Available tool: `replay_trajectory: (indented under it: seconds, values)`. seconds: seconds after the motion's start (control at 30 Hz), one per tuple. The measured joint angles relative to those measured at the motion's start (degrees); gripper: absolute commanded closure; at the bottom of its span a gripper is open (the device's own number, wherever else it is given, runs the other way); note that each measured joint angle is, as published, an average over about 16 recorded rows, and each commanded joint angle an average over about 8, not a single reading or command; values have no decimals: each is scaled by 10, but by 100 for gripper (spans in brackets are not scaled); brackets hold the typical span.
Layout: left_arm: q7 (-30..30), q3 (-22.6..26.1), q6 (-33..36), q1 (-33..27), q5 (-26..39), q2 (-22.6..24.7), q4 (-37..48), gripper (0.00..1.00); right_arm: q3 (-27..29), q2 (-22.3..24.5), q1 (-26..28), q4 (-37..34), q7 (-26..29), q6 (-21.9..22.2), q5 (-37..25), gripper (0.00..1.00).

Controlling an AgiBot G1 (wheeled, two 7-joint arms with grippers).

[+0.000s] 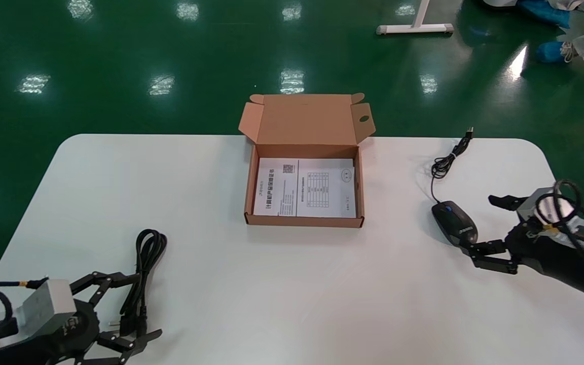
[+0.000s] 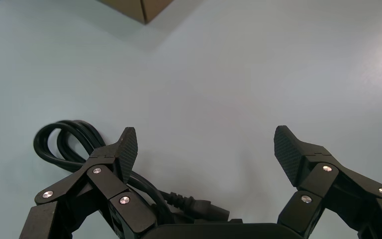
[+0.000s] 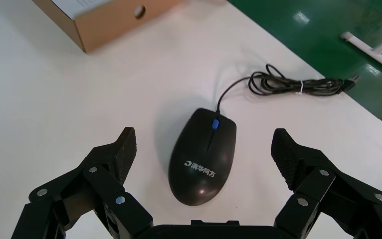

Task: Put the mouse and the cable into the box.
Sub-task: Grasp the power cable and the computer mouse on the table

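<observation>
While the mouse (image 1: 454,222) is flanked by the wide-spread right tool (image 1: 480,224), the cable (image 1: 147,253) is partly enclosed by the equally wide left tool (image 1: 146,304); the box (image 1: 302,221) is seen open.

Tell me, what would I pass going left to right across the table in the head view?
black cable, lying at the open left tool → cardboard box → mouse, just in front of the open right tool.
</observation>
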Motion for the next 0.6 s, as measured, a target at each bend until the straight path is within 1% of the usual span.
replay_trajectory:
  seconds: [0.3,0.6]
  values:
    - [-10,-5,-54,38,12,-3,-20,0,-10,-38,-2,-35,-8,45,-23,0]
    - [-21,-5,-90,64,23,-7,-33,0,-15,-66,6,-74,-13,70,-34,0]
